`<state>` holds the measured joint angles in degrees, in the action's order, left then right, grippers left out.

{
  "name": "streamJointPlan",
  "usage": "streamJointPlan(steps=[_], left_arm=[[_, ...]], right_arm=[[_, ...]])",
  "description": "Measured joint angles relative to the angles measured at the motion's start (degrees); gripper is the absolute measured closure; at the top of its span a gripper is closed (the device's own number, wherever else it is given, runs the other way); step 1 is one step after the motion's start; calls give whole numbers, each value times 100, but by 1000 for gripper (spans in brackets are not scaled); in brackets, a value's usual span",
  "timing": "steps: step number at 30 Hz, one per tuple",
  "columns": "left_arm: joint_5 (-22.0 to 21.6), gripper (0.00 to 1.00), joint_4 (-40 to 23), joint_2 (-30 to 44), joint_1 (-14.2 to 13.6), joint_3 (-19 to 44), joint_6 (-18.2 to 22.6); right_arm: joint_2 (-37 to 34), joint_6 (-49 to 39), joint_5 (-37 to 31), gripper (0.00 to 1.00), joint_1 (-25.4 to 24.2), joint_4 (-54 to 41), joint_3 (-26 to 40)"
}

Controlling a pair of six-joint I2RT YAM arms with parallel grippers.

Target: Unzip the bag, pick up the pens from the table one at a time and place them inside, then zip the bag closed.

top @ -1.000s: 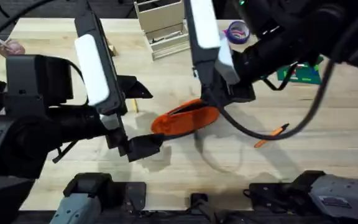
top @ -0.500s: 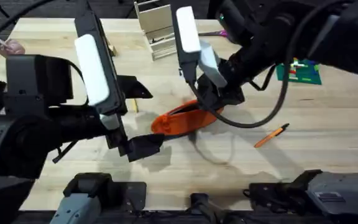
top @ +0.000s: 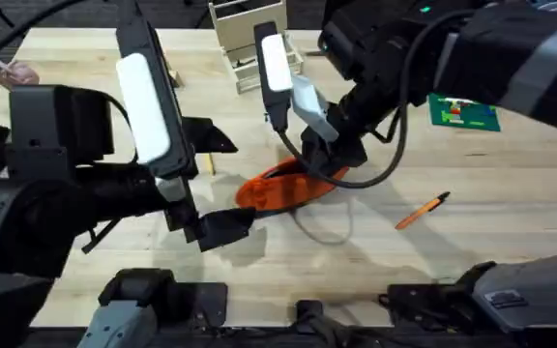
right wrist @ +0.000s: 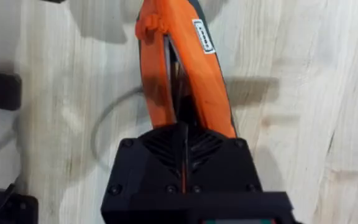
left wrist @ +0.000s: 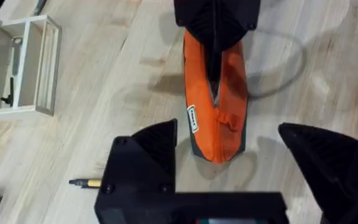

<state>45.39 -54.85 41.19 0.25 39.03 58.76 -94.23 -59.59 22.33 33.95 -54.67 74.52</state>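
My right claw (right wrist: pixel 182 155) is shut, its tips going down into the open mouth toward the far end of the orange bag (top: pixel 288 186), which lies mid-desk (top: pixel 472 242) with its zip partly parted. My left claw (left wrist: pixel 229 165) stands wide apart just short of the bag's near end, not touching it. An orange pen (top: pixel 423 210) lies to the bag's right, well apart; a tan pen (left wrist: pixel 86 183) lies beside the left claw.
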Motion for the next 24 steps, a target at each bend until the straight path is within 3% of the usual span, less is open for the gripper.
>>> streamJointPlan(steps=[18,19,20,24], left_arm=[[0,7,0,0,0,0,0],[0,7,0,0,0,0,-1],[0,7,0,0,0,0,0],[0,7,0,0,0,0,0]], right_arm=[[-517,7,26,940,4,151,0],[-517,16,28,887,4,151,0],[-517,22,37,770,4,148,0],[-517,24,39,216,4,141,0]])
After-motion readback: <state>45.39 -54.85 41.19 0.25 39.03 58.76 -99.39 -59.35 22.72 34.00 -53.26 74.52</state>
